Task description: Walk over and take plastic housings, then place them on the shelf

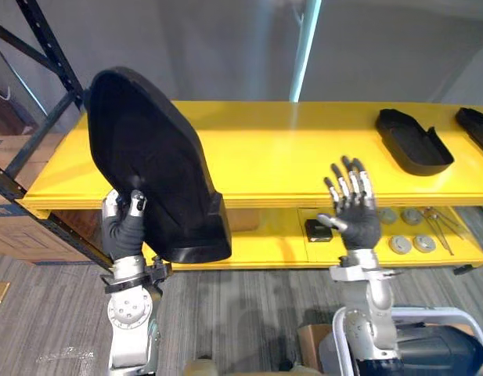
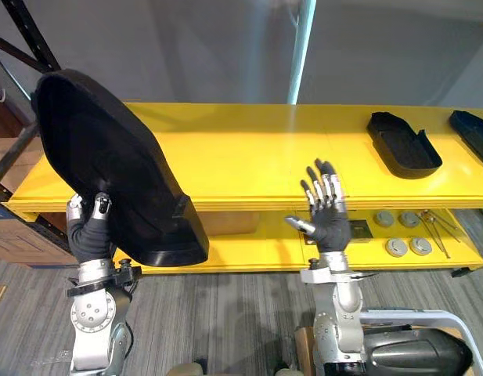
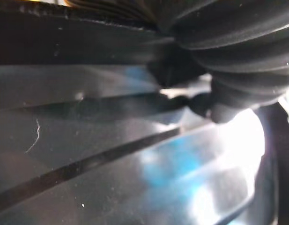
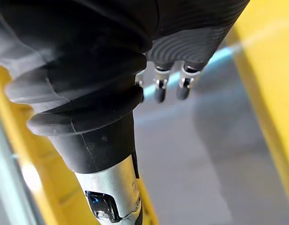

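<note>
A large black plastic housing (image 1: 151,164) stands tilted in front of the yellow shelf (image 1: 280,149), near its left end. My left hand (image 1: 124,223) is shut on the housing's lower left edge, thumb over the rim. In the left wrist view the housing's glossy black surface (image 3: 111,164) lies right against the hand. My right hand (image 1: 352,210) is raised in front of the shelf's front edge, fingers straight and spread, holding nothing. Two more black housings (image 1: 413,141) (image 1: 476,125) lie on the shelf's top board at the right.
The shelf's lower yellow board (image 1: 382,235) carries several round grey discs (image 1: 412,243), a small black block (image 1: 318,229) and thin metal tools (image 1: 441,223). A dark steel rack frame (image 1: 45,47) rises at the left, with cardboard boxes (image 1: 14,227) beside it. Grey carpet (image 1: 241,313) lies below.
</note>
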`<state>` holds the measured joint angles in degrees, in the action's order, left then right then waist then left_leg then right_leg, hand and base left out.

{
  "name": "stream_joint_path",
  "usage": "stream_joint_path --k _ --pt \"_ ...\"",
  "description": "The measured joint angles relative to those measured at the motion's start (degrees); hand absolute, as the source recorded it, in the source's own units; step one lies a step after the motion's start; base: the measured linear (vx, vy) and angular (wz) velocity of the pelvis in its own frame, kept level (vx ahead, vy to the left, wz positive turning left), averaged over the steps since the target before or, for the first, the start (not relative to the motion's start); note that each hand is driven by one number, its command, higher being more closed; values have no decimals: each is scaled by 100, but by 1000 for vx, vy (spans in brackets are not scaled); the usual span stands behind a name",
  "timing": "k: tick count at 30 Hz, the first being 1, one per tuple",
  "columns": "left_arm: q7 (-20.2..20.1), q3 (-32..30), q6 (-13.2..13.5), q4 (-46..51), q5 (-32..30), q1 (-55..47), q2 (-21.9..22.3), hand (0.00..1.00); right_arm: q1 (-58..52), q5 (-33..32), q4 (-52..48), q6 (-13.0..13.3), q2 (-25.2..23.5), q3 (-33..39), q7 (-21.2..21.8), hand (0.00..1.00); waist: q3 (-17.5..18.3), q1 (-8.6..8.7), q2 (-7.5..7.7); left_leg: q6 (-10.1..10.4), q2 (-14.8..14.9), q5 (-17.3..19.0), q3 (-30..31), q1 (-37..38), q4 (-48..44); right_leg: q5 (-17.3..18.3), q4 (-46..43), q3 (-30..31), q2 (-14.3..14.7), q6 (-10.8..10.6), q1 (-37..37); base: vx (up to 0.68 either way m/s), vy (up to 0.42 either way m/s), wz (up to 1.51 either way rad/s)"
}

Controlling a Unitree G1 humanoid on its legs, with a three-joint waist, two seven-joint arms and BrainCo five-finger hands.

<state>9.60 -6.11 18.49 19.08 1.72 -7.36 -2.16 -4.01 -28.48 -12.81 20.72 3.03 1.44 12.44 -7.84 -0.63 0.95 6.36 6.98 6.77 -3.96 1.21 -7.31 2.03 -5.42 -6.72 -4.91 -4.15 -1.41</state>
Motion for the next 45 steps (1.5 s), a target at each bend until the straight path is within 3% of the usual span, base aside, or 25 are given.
stream_joint_path --k 4,8,9,13,20,21,24,27,32,36,41,45 --pt "24 28 -224 -237 -175 365 -32 100 -100 3 -133 -16 -87 56 -72 0 -24 170 -33 4 2 -7 -413 32 122 -247 321 334 22 -10 85 -69 36 -53" --pt "263 134 -536 -668 -171 809 -220 100 -503 -5 -321 -232 -244 -5 49 0 -93 387 -123 -13 -18 -31 -801 226 229 -367 385 677 25 -93 160 23 44 -44" --pt "452 126 -651 -815 -155 955 -192 100 -598 -8 -323 -315 -233 -57 226 0 -103 490 -150 -13 -19 -37 -893 309 278 -396 386 759 38 -100 186 56 32 -36" --pt "1005 75 -862 -1206 -157 1358 -192 100 -635 -26 -322 -351 -153 -295 652 0 -149 599 -218 -14 -7 -37 -987 353 307 -419 382 853 75 -97 232 31 4 -17" --pt "2129 -446 -863 -2137 -167 2148 -271 100 -288 -43 -166 -503 169 -845 817 0 -259 631 -403 -64 -56 -112 -923 387 348 -415 345 823 63 -96 229 -17 -3 1" --pt "2214 -514 -862 -2266 -167 2280 -343 100 -256 -49 -145 -536 192 -859 817 0 -271 631 -424 -65 -62 -131 -916 393 367 -414 337 818 63 -95 233 -75 -27 6" --pt "2625 -786 -897 -3371 -164 3161 -1111 100 -173 -63 -90 -697 288 -1119 890 0 -363 649 -519 -66 -81 -180 -922 457 398 -392 318 823 77 -63 223 -74 -16 -2" --pt "2868 -890 -1084 -4408 48 4042 -1919 100 -196 -76 -83 -843 479 -1579 1008 0 -414 790 -552 -65 -90 -247 -933 469 504 -372 313 823 79 -41 273 -70 -24 0" --pt "2837 -886 -1411 -5243 552 4822 -2430 100 -183 -247 -96 -1032 585 -2079 1023 0 -478 955 -619 -120 -117 -295 -1042 350 531 -330 -3 889 8 -97 569 -2 11 -6" --pt "2669 -878 -1931 -5496 751 5259 -2495 100 30 -328 -177 -1165 702 -2430 1002 0 -940 1108 -682 -199 -268 -376 -1101 146 535 -125 -608 1035 -114 -141 1085 -39 5 -6" --pt "2615 -856 -2349 -5861 1301 5642 -2485 100 226 -452 -545 -1219 737 -2829 964 0 -1337 1218 -675 -205 -322 -478 -1242 -149 537 -13 -1046 1189 -144 -126 1656 -48 -16 -7" --pt "2617 -859 -2450 -5992 1658 6225 -2499 100 385 -452 -810 -1264 795 -2985 848 0 -1539 1126 -626 -196 -353 -518 -1401 -369 535 -12 -1190 1327 -143 -126 2029 -40 -22 -8"
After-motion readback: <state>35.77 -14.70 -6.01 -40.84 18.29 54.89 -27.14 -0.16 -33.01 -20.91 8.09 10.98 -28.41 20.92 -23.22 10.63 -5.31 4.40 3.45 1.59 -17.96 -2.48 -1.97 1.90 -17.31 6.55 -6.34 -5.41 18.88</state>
